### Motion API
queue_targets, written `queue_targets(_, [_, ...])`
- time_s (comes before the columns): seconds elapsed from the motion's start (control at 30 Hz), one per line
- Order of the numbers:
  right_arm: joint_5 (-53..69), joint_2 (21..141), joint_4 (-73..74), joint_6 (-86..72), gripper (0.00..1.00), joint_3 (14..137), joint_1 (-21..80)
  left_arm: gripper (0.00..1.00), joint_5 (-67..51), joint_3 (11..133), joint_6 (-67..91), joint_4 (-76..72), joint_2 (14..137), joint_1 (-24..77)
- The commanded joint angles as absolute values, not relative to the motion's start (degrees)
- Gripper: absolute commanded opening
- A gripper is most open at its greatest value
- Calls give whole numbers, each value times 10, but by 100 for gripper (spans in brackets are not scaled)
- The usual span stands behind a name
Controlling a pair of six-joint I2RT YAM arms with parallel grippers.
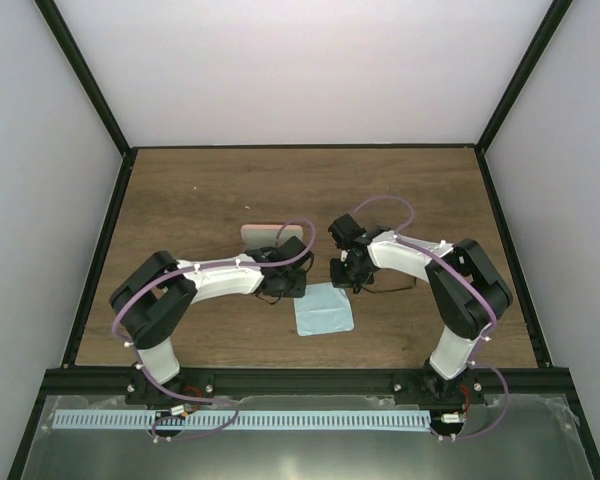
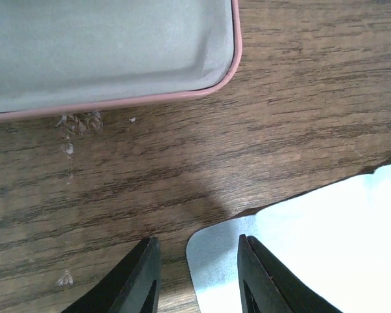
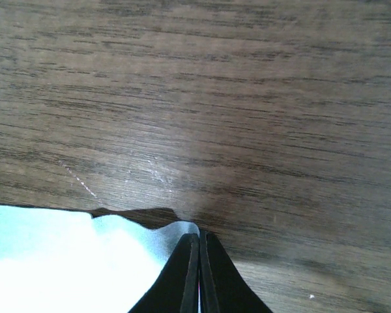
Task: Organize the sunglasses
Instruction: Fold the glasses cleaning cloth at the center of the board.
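Between the spread fingers of the left end effector (image 2: 197, 242) lay a rounded corner of the light blue cloth (image 2: 326, 241), flat on the wood table (image 2: 182, 169). The salmon-pink case (image 2: 150, 98) sat just ahead of that end effector, showing a grey surface inside its pink rim. The right end effector (image 3: 199, 240) was pressed together on the far edge of the cloth, pinching a thin fold lifted slightly off the table; the sunglasses could not be located in any view, so their position was recorded as undetermined.
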State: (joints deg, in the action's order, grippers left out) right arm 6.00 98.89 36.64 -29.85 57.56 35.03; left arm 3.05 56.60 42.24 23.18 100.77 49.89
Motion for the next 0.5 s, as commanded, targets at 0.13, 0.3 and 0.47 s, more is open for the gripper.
queue_targets(0.13, [62,989,378,-305,1,564,353,26,-17,548,403,226,1027,498])
queue_targets(0.3, [65,991,377,-305,1,565,353,24,-21,554,403,225,1037,498])
queue_targets(0.47, [64,989,378,-304,1,564,353,14,-18,545,403,226,1040,498])
